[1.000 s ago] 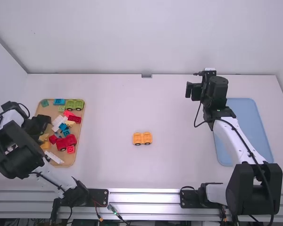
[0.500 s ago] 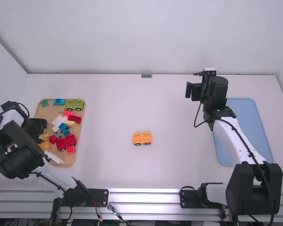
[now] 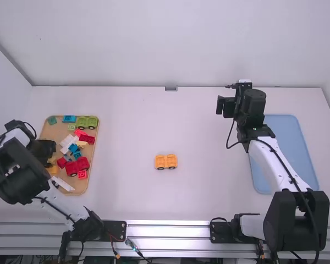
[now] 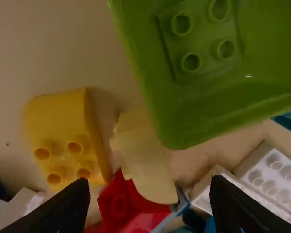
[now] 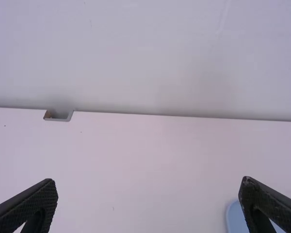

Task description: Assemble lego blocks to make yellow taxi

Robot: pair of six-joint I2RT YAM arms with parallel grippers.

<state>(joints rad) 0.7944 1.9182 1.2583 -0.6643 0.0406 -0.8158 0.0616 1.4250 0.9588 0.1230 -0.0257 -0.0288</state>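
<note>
High view puts our wheeled yellow base (image 3: pixel 166 161) mid-table; outward, our left gripper (image 4: pixel 149 181) is spread and empty over the tray (image 3: pixel 54 132). We'd square up to the studded yellow block (image 4: pixel 63 126), descend straight, then squeeze gently, sparing the pale piece (image 4: pixel 145 162) beside it. Our right gripper (image 5: pixel 148 180) hangs released, well apart

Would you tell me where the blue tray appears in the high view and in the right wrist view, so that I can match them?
High view: blue tray at the right, partly under the right arm.
Right wrist view: its rounded corner, partly behind a finger of the right gripper.
Shared landmark: the grey bracket at the far edge of the table.
</note>
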